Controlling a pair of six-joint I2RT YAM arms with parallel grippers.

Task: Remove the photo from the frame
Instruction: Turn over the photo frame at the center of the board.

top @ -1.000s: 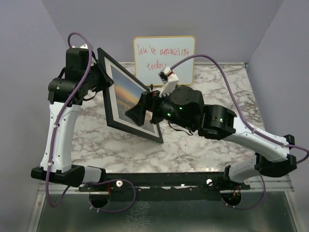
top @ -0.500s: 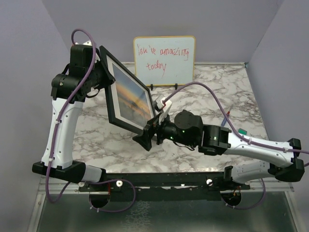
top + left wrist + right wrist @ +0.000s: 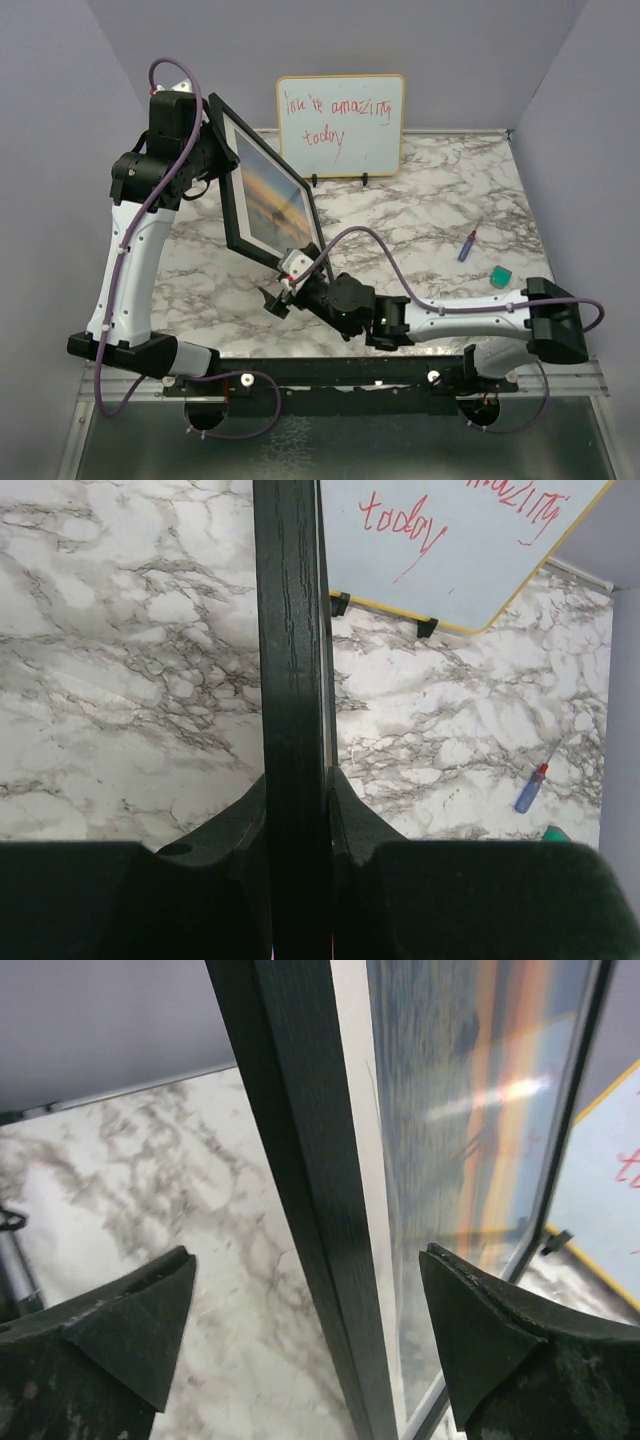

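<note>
Above the marble table, the left gripper clamps the black frame upright, sunset photo inside behind glass, apparently so the right gripper, fingers spread wide, can straddle its near edge.

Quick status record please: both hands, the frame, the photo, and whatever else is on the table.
Left hand: shut on the frame's edge, holding it up
Right hand: open, a finger either side of the frame's edge, no contact visible
Frame: on edge, tilted
Photo: inside the frame
Elsewhere: whiteboard at the back; screwdriver and green block on the table, right side
</note>
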